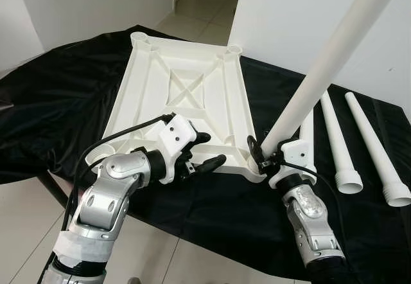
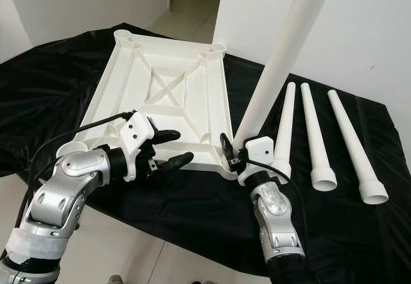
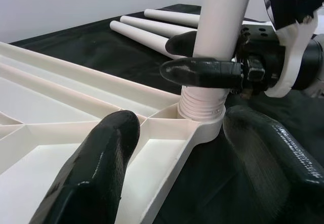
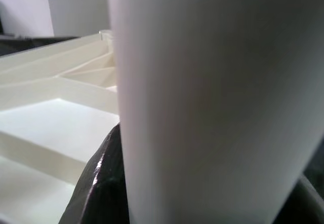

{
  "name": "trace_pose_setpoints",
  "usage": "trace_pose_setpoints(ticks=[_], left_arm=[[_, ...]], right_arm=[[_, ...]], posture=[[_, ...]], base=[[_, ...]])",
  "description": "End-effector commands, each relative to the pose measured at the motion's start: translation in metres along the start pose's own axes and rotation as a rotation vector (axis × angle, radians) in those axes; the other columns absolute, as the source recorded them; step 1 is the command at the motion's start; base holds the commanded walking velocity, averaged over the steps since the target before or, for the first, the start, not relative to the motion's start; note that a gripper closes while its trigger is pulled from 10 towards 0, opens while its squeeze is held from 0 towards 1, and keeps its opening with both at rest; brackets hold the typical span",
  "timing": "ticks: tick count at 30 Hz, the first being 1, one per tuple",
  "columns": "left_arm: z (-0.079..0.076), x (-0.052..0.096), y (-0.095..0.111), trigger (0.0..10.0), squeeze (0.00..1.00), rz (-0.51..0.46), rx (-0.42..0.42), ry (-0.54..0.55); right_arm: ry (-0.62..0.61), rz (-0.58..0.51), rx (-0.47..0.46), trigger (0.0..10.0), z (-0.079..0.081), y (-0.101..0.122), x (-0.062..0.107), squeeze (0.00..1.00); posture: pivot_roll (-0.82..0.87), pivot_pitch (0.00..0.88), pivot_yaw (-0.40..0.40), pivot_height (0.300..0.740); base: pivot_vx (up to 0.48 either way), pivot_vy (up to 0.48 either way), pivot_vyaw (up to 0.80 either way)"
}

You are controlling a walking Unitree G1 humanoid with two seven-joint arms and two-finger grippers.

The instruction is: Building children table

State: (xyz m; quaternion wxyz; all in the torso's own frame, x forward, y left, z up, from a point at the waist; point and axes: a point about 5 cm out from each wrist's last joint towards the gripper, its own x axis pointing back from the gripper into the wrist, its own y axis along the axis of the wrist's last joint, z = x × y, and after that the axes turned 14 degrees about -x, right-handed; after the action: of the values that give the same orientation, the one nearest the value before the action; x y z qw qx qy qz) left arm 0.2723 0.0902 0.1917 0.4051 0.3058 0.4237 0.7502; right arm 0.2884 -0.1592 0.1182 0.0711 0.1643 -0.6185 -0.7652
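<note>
Black cloth [image 1: 58, 104], slightly wrinkled and glossy, covers the work surface, likely to protect the parts and give contrast.

White plastic tabletop [image 1: 186, 97] lies upside down on it, ribbed underside up with an X brace in the middle and round leg sockets at the corners. Flipped so the sockets face up for leg fitting.

Table leg [image 1: 327, 59], a long smooth white tapered tube, stands tilted with its threaded end sitting in the near right corner socket [image 3: 202, 125]; the ridged threads show just above the socket rim, so I judge it is not fully screwed in yet.

Three spare legs [image 2: 314, 136] lie side by side on the cloth right of the tabletop, wide ends toward the robot, staged for the remaining corners.

Right gripper [image 1: 263, 155] is clamped around the leg low down near the socket, fingers on either side of the tube, a good spot to steer and twist it.

Left gripper [image 1: 202, 152] has its black fingers spread apart, hovering above the tabletop's near edge, one over the rib, one outside the rim, probably ready to steady the tabletop.
</note>
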Motion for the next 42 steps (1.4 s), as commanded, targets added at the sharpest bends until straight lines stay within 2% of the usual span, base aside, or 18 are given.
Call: trace_pose_setpoints(ticks=[1,7,17,21,26,29,31,34,35,42], left_arm=[[0.003,0.000,0.001,10.0,0.00,0.021,-0.006,0.093],[0.003,0.001,0.002,10.0,0.00,0.021,-0.007,0.092],[0.004,0.002,0.002,10.0,0.00,0.024,-0.006,0.098],[0.004,0.002,0.002,10.0,0.00,0.022,-0.005,0.104],[0.004,0.003,0.003,10.0,0.00,0.023,-0.005,0.104],[0.004,0.003,0.003,10.0,0.00,0.021,-0.004,0.102],[0.004,0.003,0.003,10.0,0.00,0.022,-0.004,0.101],[0.004,0.003,0.003,10.0,0.00,0.022,-0.004,0.100],[0.004,0.003,0.003,10.0,0.00,0.022,-0.005,0.100],[0.006,0.004,0.004,10.0,0.00,0.022,-0.007,0.106]], right_arm=[[-0.150,0.331,-0.098,10.0,-0.022,-0.058,0.032,0.00],[-0.196,0.328,-0.146,10.0,-0.029,-0.057,0.030,0.00],[-0.215,0.326,-0.148,10.0,-0.032,-0.058,0.032,0.00],[-0.283,0.249,-0.268,10.0,-0.034,-0.060,0.040,0.00],[-0.287,0.165,-0.318,10.0,-0.032,-0.056,0.045,0.00],[-0.279,0.173,-0.295,10.0,-0.030,-0.058,0.048,0.00],[-0.257,0.172,-0.232,10.0,-0.028,-0.056,0.047,0.00],[-0.253,0.166,-0.213,10.0,-0.028,-0.055,0.046,0.00],[-0.235,0.165,-0.174,10.0,-0.027,-0.054,0.046,0.00],[-0.186,0.190,-0.075,10.0,-0.024,-0.058,0.051,0.00]], posture=[[0.09,0.098,-0.066,0.740],[0.09,0.098,-0.066,0.740],[0.09,0.105,-0.067,0.740],[0.09,0.109,-0.068,0.740],[0.09,0.111,-0.065,0.740],[0.09,0.111,-0.065,0.740],[0.09,0.114,-0.061,0.740],[0.09,0.114,-0.062,0.740],[0.09,0.114,-0.063,0.740],[0.09,0.114,-0.065,0.740]], base=[[0.000,0.000,0.00],[0.000,0.000,0.00],[0.000,0.000,0.00],[0.000,0.000,0.00],[0.000,0.000,0.00],[0.000,0.000,0.00],[0.000,0.000,0.00],[0.000,0.000,0.00],[0.000,0.000,0.00],[0.000,0.000,0.00]])
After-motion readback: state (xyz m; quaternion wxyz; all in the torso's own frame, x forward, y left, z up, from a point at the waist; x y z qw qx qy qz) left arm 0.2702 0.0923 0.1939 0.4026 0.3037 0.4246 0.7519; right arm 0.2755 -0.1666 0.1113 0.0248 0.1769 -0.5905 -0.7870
